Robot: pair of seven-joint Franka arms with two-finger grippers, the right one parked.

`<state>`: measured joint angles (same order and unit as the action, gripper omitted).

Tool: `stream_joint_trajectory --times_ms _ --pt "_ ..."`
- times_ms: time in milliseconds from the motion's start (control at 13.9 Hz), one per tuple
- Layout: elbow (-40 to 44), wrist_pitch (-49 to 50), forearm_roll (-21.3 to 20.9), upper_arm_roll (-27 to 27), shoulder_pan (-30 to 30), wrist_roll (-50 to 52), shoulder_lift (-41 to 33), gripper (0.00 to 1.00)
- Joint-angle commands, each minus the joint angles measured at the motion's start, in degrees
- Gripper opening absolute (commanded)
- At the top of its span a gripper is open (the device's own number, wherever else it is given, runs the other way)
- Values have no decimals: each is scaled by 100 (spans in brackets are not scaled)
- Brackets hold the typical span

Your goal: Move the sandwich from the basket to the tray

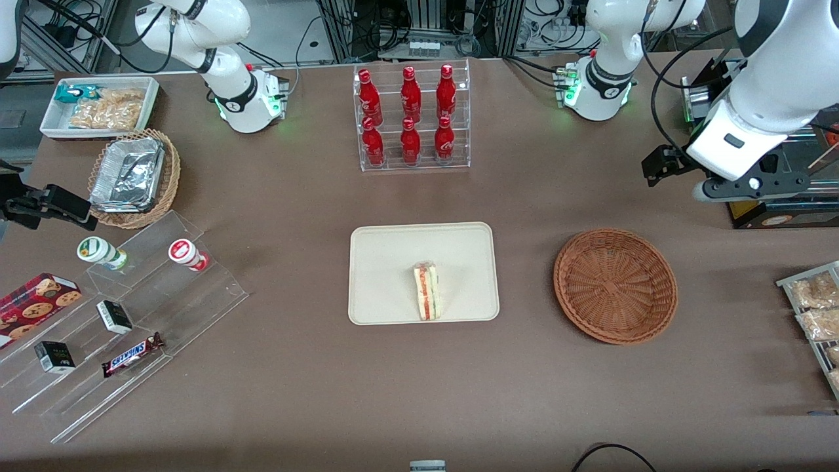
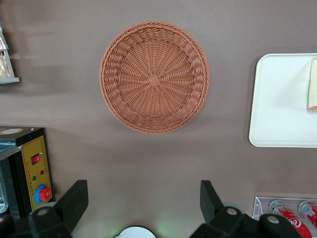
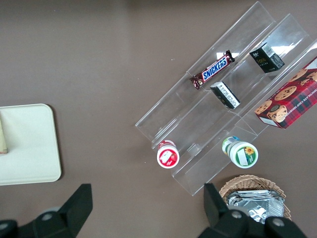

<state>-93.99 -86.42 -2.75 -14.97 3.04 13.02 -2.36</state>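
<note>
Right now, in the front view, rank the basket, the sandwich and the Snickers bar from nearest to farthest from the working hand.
The hand hangs open above the table at the working arm's end.
1. basket: nearest, empty, closer to the camera than the hand.
2. sandwich: mid-table, lying on the tray.
3. Snickers bar: farthest, on the clear stepped stand toward the parked arm's end.

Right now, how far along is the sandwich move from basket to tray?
Looks done: the wrapped triangular sandwich lies on the cream rectangular tray, and the reddish-brown wicker basket is empty. Nothing in hand: the left gripper hangs open above the table, farther from the front camera than the basket. Nothing left.
</note>
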Motion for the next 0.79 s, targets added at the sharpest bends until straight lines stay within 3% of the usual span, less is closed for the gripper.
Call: stream_joint_trajectory --times_ms 0,721 --pt "-93 -6 108 -85 161 -133 -133 100" --pt "250 187 108 -93 153 -133 69 100"
